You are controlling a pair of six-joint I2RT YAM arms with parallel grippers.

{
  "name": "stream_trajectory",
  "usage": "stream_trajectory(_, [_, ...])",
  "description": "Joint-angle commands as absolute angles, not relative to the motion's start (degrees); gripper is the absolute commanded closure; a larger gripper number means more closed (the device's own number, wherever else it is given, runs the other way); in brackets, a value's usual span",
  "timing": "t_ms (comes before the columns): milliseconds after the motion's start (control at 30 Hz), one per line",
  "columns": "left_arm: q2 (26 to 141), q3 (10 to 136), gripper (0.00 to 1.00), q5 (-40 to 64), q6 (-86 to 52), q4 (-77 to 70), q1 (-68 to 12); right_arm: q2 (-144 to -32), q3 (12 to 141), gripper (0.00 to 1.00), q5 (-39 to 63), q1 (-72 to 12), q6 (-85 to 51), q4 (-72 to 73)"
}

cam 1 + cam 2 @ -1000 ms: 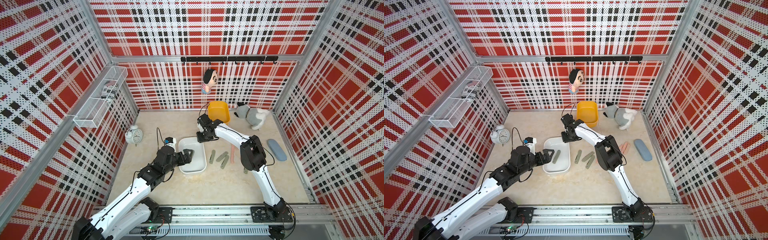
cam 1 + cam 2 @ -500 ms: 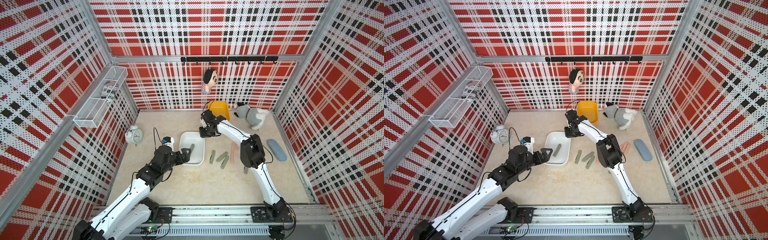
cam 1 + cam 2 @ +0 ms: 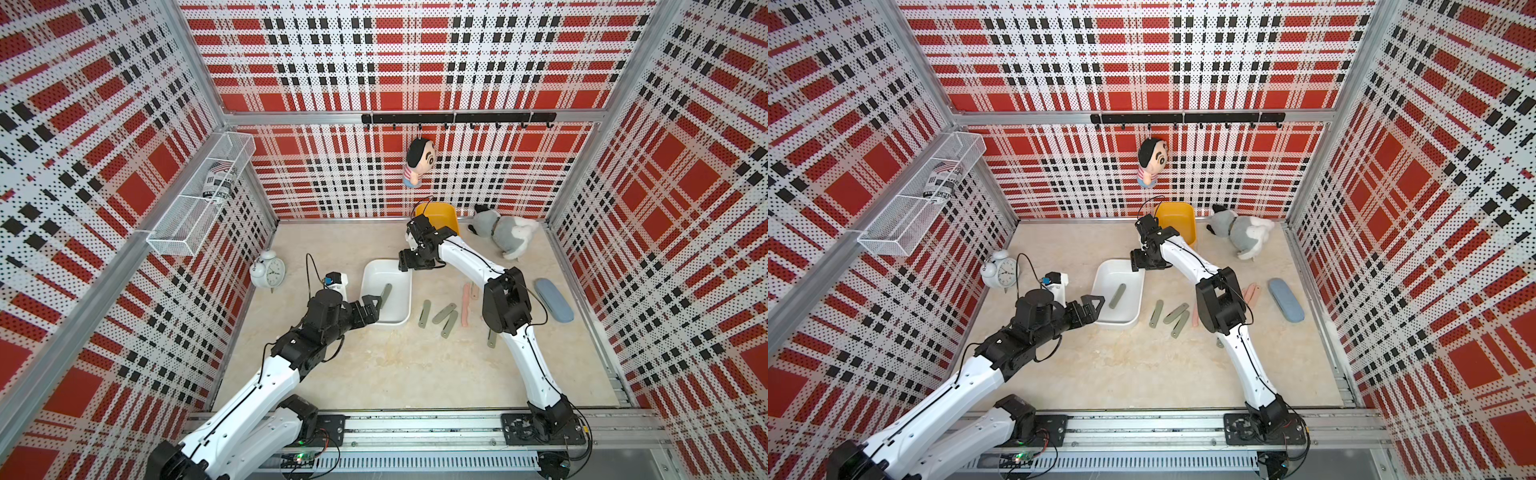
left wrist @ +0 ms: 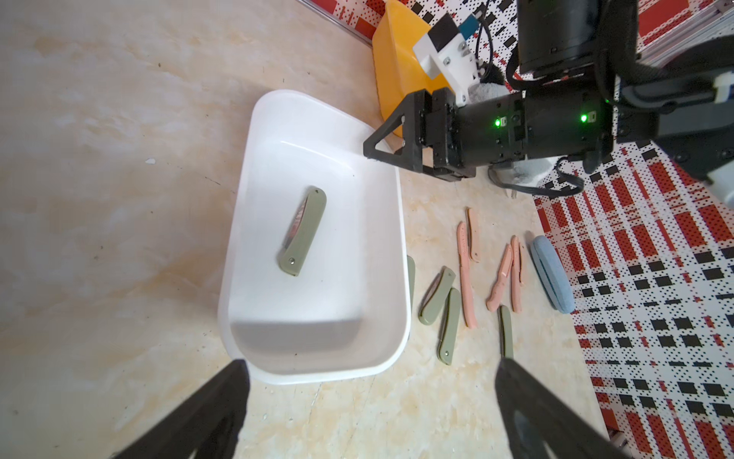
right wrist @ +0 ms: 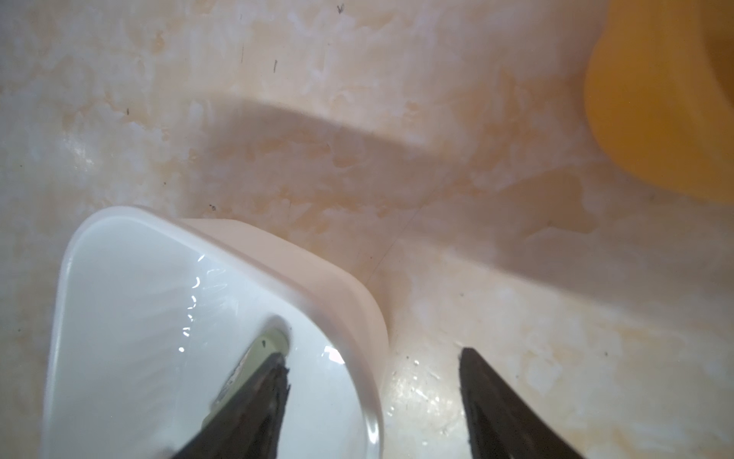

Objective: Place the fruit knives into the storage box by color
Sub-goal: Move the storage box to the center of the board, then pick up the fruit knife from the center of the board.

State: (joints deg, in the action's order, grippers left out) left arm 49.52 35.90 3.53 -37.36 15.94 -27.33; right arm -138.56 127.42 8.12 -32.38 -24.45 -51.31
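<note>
Beige marble-look tabletop in a red-plaid booth, w/ the left arm and right arm reaching in from the near rail. The white storage box sits btwn the two grippers. A yellow box stands just behind the right gripper, against the back wall.

The right gripper hangs over the white box's far corner, jaws spread. Its wrist view shows one finger inside the box and the other outside over bare table. The box wall runs through the gap, neither pad pressed to it, so it grips nothing. The left gripper is at the box's near end, jaws wide apart and empty.

A blue-grey case lies well off to the left gripper's right, past all the loose knives.

One sage green fruit knife lies flat mid-box, ahead of the left gripper and short of the right one, touching neither. Four more green knives lie on the table just outside the box's long wall, to the left gripper's right. One is partly hidden under the right arm in both top views. The pink knives lie just beyond those, at least four, some overlapping; exact count unclear.
</note>
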Motion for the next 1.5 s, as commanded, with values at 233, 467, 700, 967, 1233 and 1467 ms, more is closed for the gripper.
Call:
stream_trajectory(233, [47.62, 43.94, 0.01, 4.93, -33.86, 21.72, -28.70, -116.73, 110.65, 0.22, 3.77, -32.26, -25.01, -47.68])
stream_trajectory(467, [46.14, 40.56, 0.02, 4.44, -35.26, 21.79, -33.81, -106.65, 93.04, 0.28, 2.78, -32.30, -26.54, -42.88])
stream_trajectory(700, [44.76, 35.82, 0.02, 3.54, -38.11, 17.63, -38.33, -104.99, 80.48, 0.32, 4.16, -33.16, -28.78, -38.03])
stream_trajectory(967, [44.91, 33.27, 0.02, 2.41, -39.90, 13.98, -40.23, -109.64, 79.13, 0.38, 3.28, -36.42, -30.47, -35.63])
stream_trajectory(1233, [44.87, 32.35, 0.01, 1.23, -40.22, 14.06, -40.29, -113.80, 80.17, 0.42, 4.49, -37.33, -31.11, -34.26])
stream_trajectory(1467, [44.97, 31.90, 0.01, 0.75, -40.26, 13.76, -40.34, -115.34, 80.02, 0.47, 4.09, -37.66, -30.94, -34.09])
